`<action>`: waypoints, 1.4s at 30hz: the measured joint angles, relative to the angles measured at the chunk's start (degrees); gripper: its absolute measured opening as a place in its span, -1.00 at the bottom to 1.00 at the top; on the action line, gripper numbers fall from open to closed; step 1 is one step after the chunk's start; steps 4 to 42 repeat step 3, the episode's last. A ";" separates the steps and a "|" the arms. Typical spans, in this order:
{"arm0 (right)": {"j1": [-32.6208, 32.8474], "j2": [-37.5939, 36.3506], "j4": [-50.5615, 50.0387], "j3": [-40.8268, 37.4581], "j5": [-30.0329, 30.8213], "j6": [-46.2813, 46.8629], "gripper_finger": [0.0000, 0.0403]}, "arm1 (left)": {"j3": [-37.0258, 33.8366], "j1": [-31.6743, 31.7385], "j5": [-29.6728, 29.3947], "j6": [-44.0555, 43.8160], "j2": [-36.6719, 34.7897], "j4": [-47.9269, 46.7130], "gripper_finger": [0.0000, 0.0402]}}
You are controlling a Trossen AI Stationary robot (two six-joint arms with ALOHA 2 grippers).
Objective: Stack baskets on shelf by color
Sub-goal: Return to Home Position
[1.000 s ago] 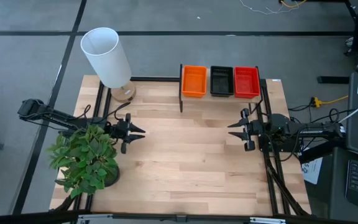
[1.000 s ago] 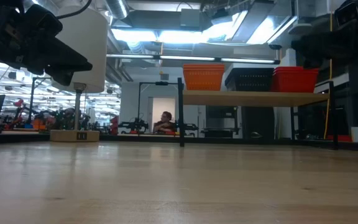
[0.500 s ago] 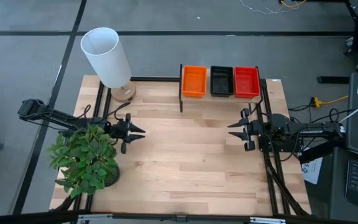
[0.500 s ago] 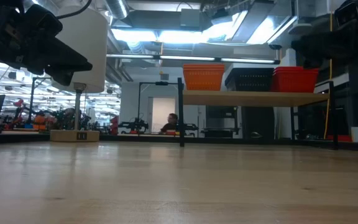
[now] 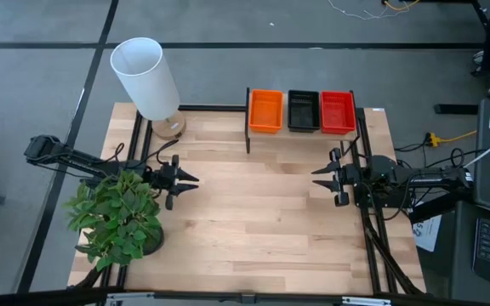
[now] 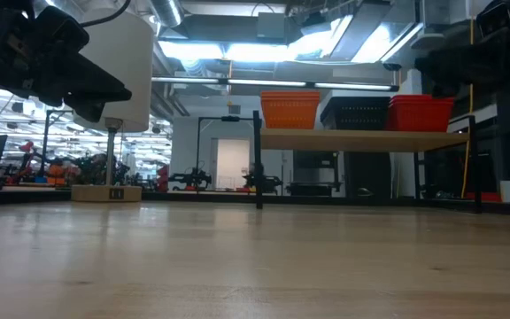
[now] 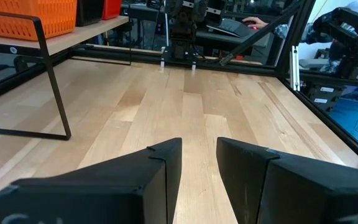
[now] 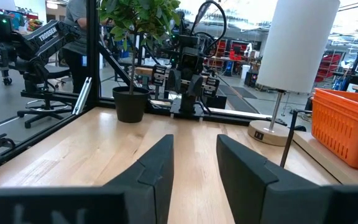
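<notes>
Left side: left hand [image 5: 192, 179] hangs above the desk [image 5: 253, 229], just beside the potted plant [image 5: 117, 217], pointing toward the middle. Its two dark, blocky fingers are parted by a narrow gap with nothing between them. The plant is leafy green in a dark pot near the front left corner. Behind it stands one lamp [image 5: 145, 78] with a smooth white cylinder shade on a small round wooden foot.

Middle: desk top is pale wood planks, matte and bare from the plant across to the right rail. There is wide open room between the two hands.

Back edge, right of centre: shelf [image 6: 361, 140], a light plank on thin black legs. On it are three piles side by side, all mesh-sided plastic rectangles: orange baskets [image 5: 265, 110], black baskets [image 5: 304, 110], red baskets [image 5: 338, 111]. The piles sit close together. The number in each pile cannot be told.

Right side: right hand [image 5: 317, 177] hangs by the desk's right edge, facing the left one and well apart from it. Its fingers are slightly parted and empty.
</notes>
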 joint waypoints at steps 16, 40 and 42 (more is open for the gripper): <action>0.00 0.00 0.00 0.02 0.02 0.00 -0.39 | 0.00 -0.01 0.01 0.02 0.00 0.00 -0.53; 0.00 0.00 0.00 0.02 0.02 0.00 -0.39 | 0.00 -0.01 0.01 0.02 0.00 0.00 -0.53; 0.00 0.00 0.00 0.02 0.02 0.00 -0.39 | 0.00 -0.01 0.01 0.02 0.00 0.00 -0.53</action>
